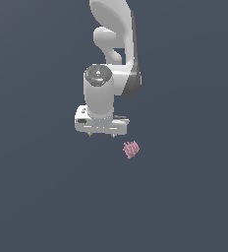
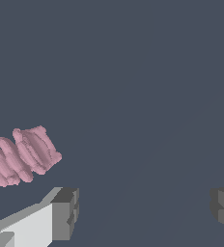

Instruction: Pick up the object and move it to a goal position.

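The object [image 1: 131, 149] is a small dusty-pink lump with ridged bumps, lying on the dark grey floor. In the exterior view it sits a short way toward that view's right and nearer the viewer than my white gripper [image 1: 102, 134], which hangs above the floor, apart from it. The wrist view shows the object [image 2: 22, 156] off to one side, outside the gap between my fingers. My gripper [image 2: 143, 212] is open wide with nothing between its grey pads [image 2: 65, 213].
The white arm [image 1: 113, 54] rises behind the gripper toward the exterior view's top. Plain dark grey floor [image 1: 47, 197] surrounds everything.
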You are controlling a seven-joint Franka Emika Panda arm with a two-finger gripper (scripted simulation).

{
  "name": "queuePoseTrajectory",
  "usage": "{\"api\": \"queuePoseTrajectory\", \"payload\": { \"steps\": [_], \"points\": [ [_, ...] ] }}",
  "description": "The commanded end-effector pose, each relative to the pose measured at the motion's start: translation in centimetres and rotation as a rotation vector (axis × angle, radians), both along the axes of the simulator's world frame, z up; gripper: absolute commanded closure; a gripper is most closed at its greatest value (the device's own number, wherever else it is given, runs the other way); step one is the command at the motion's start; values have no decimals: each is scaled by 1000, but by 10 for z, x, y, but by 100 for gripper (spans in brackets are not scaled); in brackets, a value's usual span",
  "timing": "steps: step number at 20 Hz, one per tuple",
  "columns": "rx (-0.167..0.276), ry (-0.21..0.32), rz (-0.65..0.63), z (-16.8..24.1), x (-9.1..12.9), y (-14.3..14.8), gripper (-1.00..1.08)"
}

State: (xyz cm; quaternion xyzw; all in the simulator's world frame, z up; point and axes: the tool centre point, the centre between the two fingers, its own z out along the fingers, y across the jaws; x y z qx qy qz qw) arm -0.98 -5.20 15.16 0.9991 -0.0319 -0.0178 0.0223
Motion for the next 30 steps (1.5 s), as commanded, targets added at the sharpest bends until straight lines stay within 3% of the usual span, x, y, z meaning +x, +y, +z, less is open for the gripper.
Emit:
{"api": "queuePoseTrajectory", "payload": {
  "steps": [1, 17, 22, 30],
  "points": [
    [2, -1, 35, -4, 1, 9, -92],
    [44, -21, 471, -51, 5, 124, -92],
    [52, -24, 527, -57, 4, 139, -92],
    [52, -24, 527, -66, 4, 139, -92]
  ]
}}
